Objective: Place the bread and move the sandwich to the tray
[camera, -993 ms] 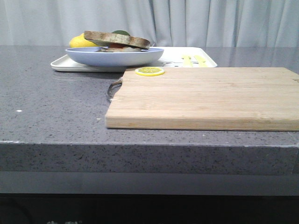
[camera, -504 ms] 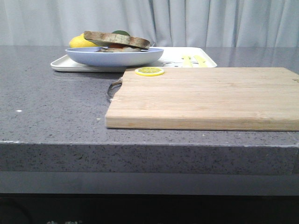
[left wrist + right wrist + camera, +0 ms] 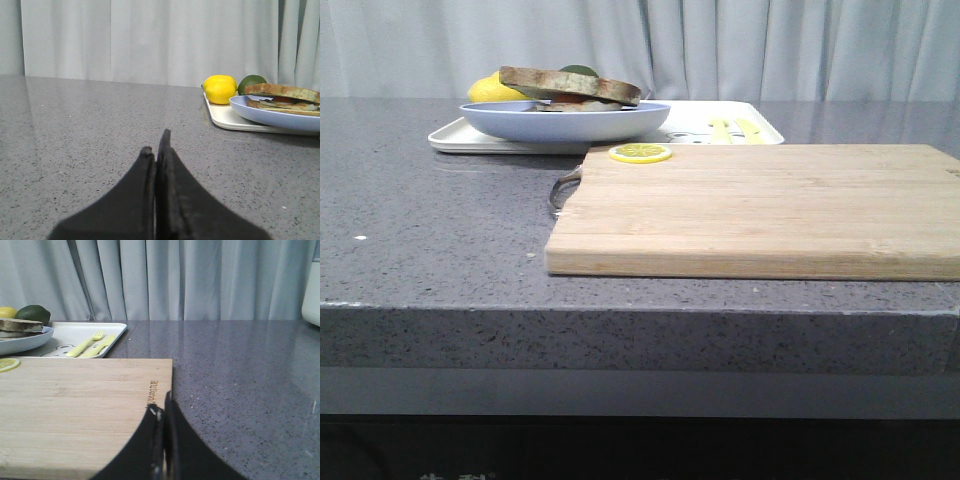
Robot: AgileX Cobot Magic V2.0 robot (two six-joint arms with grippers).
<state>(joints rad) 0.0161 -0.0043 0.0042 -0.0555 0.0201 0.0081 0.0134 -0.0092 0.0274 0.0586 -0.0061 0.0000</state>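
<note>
Sandwich [image 3: 570,86] on blue plate [image 3: 565,121], tray [image 3: 720,130] at 11 o'clock: stack looks soft, loose; grip rigid plate rim. Left tool [image 3: 156,145], right tool [image 3: 162,410] both pressed together, empty.

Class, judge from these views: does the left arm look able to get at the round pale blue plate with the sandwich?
Probably yes: bare grey counter lies between the left gripper, jaws shut, and the pale blue plate on the white tray.

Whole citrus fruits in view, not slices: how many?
2. A yellow lemon and a green lime sit side by side at the tray's far end, behind the blue plate. More could be hidden behind the plate.
</note>
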